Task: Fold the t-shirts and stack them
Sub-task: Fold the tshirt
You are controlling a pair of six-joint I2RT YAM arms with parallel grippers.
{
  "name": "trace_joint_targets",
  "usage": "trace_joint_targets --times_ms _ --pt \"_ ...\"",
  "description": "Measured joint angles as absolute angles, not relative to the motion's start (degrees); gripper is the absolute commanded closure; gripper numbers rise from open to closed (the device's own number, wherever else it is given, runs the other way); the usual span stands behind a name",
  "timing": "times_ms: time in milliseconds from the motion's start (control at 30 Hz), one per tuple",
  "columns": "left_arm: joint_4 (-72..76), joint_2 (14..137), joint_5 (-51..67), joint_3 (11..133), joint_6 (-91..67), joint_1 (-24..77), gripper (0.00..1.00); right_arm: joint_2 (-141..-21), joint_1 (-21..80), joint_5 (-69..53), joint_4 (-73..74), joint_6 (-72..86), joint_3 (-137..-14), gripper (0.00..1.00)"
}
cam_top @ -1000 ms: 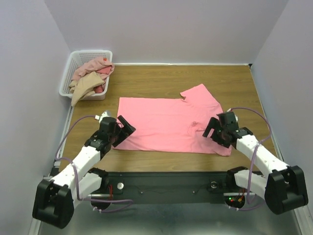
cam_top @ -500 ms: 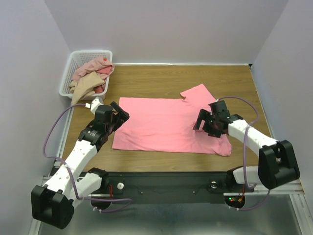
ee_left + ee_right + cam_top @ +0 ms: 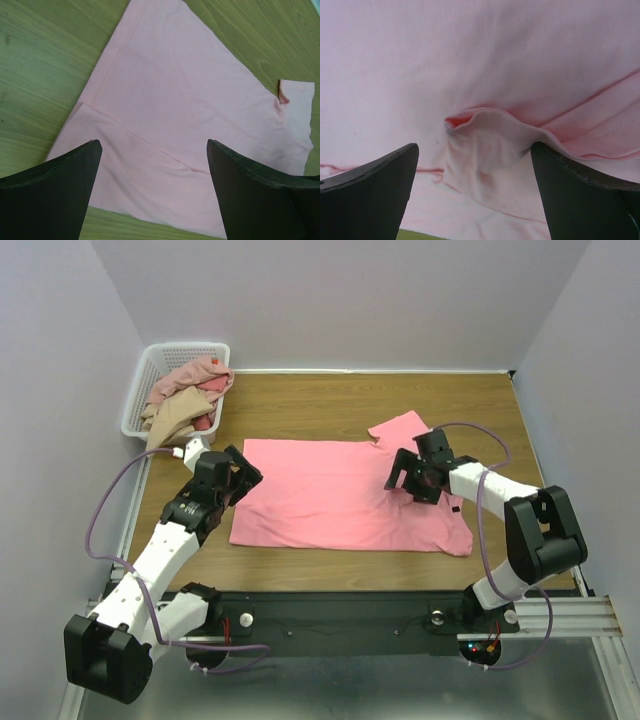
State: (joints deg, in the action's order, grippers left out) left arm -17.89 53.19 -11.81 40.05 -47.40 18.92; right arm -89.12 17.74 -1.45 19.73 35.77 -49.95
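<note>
Your pink t-shirt lies spread flat on the tabletop. The fold looks just begun. Left jaws and right jaws are spread wide, holding nothing, one over each end. Next, lower them and pinch the cloth.

Left gripper hung over the salmon-pink t-shirt, jaws wide apart, nothing between them. Shirt lay flat on the wood table, with a diagonal crease near the close edge. Sleeve stuck out at far right. Both dark fingers were clear of the fabric.
</note>
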Motion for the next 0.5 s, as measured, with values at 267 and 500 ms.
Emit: trace_joint_targets --times_ms 267,500 --pt "-17.91 53.12 -12.71 40.16 -46.70 18.11 0.01 -93.36 17.74 -0.49 17.61 34.33 -57.06 0.00" --pt "-16.99 58.59 -12.27 42.33 -44.40 15.81 0.01 -95.96 17.74 1.39 17.50 32.32 -62.15 0.00"
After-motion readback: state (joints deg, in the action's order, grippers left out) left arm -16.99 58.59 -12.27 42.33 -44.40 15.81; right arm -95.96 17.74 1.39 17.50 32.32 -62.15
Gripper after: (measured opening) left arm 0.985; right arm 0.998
